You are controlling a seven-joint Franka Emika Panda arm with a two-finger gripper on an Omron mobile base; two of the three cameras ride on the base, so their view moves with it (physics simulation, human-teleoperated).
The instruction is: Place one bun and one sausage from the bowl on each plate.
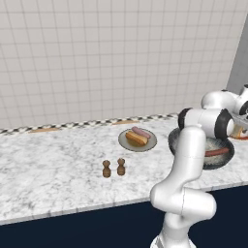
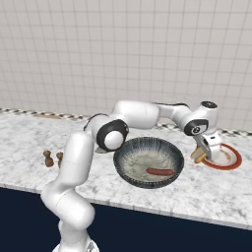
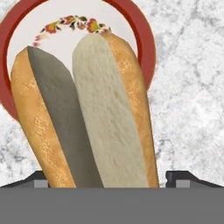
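The tool point(image 2: 201, 156) hangs over the red-rimmed plate point(image 2: 235, 160), jaws spread wide to either side of the bun point(image 3: 87, 113), which stands tilted on end between them, probably being set down there. One sausage point(image 2: 160, 172) lies in the bowl point(image 2: 123, 157); the grey plate point(image 1: 151, 143) carries its own pair.

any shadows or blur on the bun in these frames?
Hand view: sharp; the split golden-orange bun has one cut face in dark grey shade, the other bright, over the pale red-rimmed plate. Right base view: soft, even light, faint shading inside the dark grey speckled bowl.
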